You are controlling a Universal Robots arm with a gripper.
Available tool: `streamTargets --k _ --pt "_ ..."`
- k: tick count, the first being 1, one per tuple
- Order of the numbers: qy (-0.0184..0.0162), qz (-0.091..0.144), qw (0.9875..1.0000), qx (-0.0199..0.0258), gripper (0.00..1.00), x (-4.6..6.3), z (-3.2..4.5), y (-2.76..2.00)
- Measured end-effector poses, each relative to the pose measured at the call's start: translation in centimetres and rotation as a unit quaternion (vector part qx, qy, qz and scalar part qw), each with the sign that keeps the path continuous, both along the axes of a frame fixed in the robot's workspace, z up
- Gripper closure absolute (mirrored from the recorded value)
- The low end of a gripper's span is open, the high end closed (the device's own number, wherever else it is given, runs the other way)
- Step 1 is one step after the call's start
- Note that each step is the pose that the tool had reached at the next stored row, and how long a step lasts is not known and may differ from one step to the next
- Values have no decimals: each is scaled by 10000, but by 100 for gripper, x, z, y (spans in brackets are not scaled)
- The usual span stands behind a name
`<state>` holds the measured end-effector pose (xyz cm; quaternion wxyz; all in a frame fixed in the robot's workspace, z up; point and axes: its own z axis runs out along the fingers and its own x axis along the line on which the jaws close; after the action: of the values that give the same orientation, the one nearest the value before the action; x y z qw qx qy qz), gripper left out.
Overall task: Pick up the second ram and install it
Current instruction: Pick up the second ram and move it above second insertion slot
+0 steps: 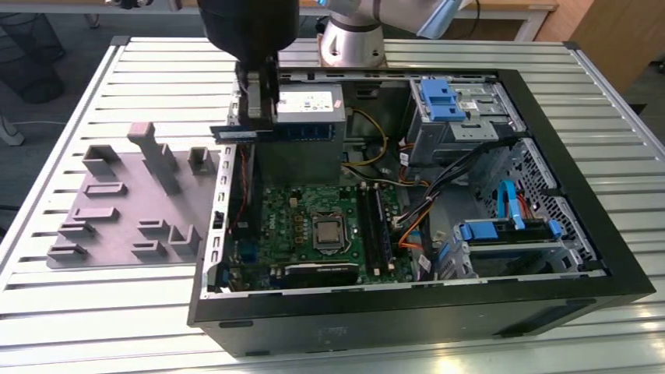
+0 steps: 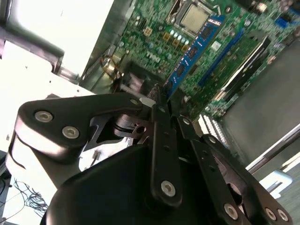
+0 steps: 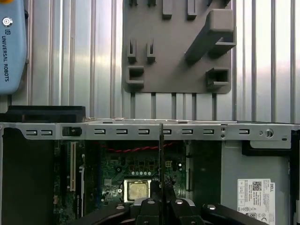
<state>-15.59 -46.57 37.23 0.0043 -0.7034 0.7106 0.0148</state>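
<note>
Gripper hanging over the far left part of the open computer case, above the case's left wall. Fingers clenched partway along the second ram, pinching the thin board between them with no gap visible. Ram held level in the air, long edge horizontal, sticking out mostly toward the exterior view's right in front of the grey power supply; clear of the motherboard below, touching nothing but the fingers. In the second wrist view, ram seen as a blue strip with a row of black chips running away from the fingertips, over the green board near the processor socket. In the first wrist view, ram edge-on, a thin dark vertical line rising from the fingers. Grey holder tray on the slatted desk, left of the case, well apart from the gripper.
</note>
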Motion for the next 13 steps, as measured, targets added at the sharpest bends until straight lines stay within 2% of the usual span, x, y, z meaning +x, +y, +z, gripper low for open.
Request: streamTargets --k 13 --pt "0 1 10000 4 86 587 -27 0"
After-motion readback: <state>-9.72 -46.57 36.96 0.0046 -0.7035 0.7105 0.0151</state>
